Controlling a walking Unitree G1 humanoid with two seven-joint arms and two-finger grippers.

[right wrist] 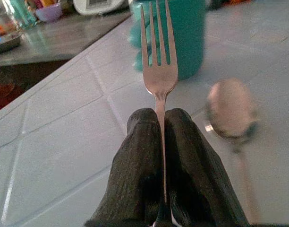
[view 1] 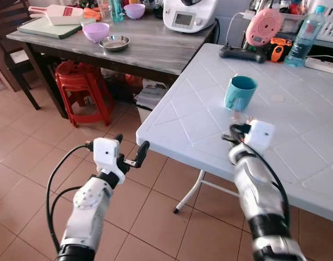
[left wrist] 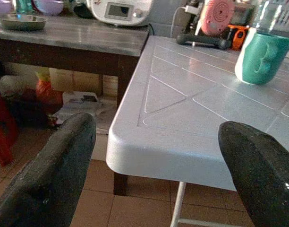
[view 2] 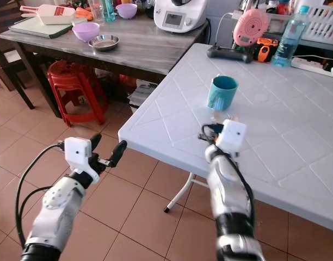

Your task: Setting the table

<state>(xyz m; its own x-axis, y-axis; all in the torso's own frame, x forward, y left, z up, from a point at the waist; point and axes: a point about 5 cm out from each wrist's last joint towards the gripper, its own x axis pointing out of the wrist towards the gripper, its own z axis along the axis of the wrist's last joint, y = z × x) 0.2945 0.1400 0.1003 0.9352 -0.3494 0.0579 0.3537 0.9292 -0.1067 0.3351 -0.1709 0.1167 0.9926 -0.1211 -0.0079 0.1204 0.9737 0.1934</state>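
Fork (right wrist: 157,71) tines stick out from the right pincer (right wrist: 159,124), whose two black fingers are pressed together on the handle, over the white desk (view 1: 297,136). From the head camera, this pincer hangs above the desk's near part, with a teal mug (view 1: 240,92) at about 12 o'clock from it, close by. In the right wrist view the tines point toward the mug, and a spoon (right wrist: 231,109) shows beside the fork, blurred; I cannot tell whether it rests on the desk or is held.

Left pincer (view 1: 130,150) hovers above the tiled floor (view 1: 25,163), off the desk's near corner, at about 9 o'clock from the right pincer. Its fingers stand wide apart and hold nothing; the left wrist view looks between them at the desk's rounded corner.

At the far edge of the white desk, near 12 o'clock, stand a pink round device (view 1: 264,26) and a clear water bottle (view 1: 306,38). At about 10 o'clock is a wooden desk (view 1: 155,51) carrying a purple bowl (view 1: 96,31), a metal dish (view 1: 114,42) and a white kitchen appliance (view 1: 189,14), with a red stool (view 1: 82,89) underneath.
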